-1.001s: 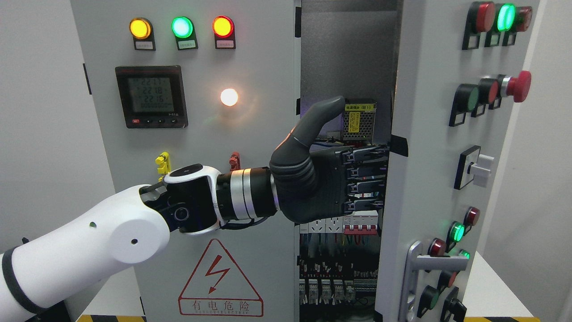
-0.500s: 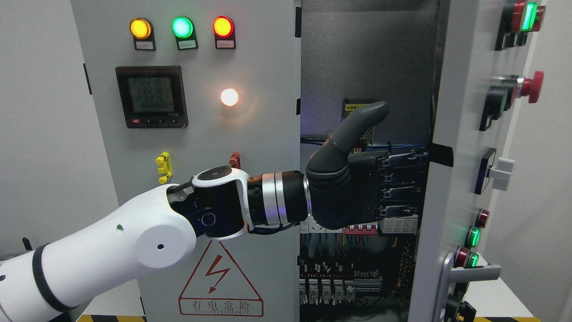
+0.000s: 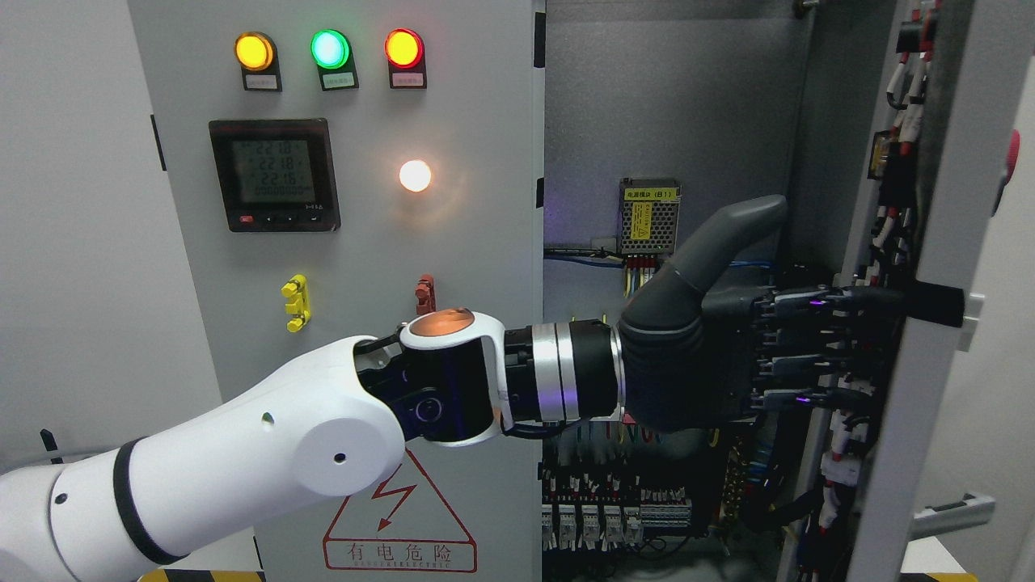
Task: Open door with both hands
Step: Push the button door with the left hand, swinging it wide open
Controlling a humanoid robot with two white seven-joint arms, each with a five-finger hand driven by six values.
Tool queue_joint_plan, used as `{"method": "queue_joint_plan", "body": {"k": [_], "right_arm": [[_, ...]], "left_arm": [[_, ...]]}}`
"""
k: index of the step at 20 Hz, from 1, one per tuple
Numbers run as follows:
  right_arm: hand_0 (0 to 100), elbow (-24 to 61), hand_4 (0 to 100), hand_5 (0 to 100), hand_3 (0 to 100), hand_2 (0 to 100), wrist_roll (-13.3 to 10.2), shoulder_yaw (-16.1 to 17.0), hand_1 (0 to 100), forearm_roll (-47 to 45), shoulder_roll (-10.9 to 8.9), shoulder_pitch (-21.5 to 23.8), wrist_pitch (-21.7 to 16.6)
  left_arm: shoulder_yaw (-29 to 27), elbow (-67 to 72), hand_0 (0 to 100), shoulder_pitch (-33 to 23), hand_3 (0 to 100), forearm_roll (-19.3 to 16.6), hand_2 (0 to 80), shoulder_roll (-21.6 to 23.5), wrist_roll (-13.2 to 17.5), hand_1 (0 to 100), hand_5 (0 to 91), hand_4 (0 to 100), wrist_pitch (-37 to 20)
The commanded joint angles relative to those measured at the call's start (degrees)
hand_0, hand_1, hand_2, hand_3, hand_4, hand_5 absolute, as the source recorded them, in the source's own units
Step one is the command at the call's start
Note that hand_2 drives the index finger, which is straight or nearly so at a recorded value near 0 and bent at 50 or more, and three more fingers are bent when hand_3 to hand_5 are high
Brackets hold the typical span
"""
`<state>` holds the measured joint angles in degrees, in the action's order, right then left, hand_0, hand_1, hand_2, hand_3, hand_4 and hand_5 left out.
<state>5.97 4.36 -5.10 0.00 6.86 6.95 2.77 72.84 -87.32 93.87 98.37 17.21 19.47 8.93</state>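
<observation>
White wall (image 3: 65,202) fills the far left of the frame, and beside it we see the grey electrical cabinet (image 3: 356,242) with its left door shut. On that door, at the upper left, sit three lit lamps, amber (image 3: 254,52), green (image 3: 330,49) and red (image 3: 403,48), above a small meter screen (image 3: 270,175) and a glowing white light (image 3: 415,175). A red lightning warning triangle (image 3: 399,517) shows at the bottom. Our left arm (image 3: 242,453) comes in from the lower left and reaches across the middle of the frame. Our left hand (image 3: 728,347) has its thumb raised and its fingers (image 3: 817,303) stretched out flat, pressed against the inner side of the right door (image 3: 930,323), holding nothing. Behind the hand we see the open inside of the cabinet, with a small metal box bearing a yellow label (image 3: 649,215) and rows of breakers (image 3: 598,517) low down. The right door stands swung wide open at the right edge, its wired back facing us, its handle (image 3: 954,515) at the lower right.
</observation>
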Motion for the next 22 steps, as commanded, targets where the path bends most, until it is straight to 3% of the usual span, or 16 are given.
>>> {"method": "queue_joint_plan", "body": {"k": [1, 13, 22], "right_arm": [[38, 0.0, 0, 0, 0, 0, 0.04, 0.0, 0, -1.41, 0.0, -0.01, 0.04], [38, 0.0, 0, 0, 0, 0, 0.04, 0.0, 0, -1.41, 0.0, -0.01, 0.04], [38, 0.0, 0, 0, 0, 0, 0.04, 0.0, 0, -1.41, 0.0, -0.01, 0.04]], "left_arm": [[-0.16, 0.31, 0, 0.35, 0, -0.63, 0.0, -7.71, -1.18, 0, 0.0, 0, -0.05], [-0.25, 1.37, 0, 1.05, 0, -2.65, 0.0, -16.59, -9.8, 0, 0.0, 0, -0.66], [1.07, 5.93, 0, 4.48, 0, -1.86, 0.0, -20.46, -10.06, 0, 0.0, 0, -0.84]]}}
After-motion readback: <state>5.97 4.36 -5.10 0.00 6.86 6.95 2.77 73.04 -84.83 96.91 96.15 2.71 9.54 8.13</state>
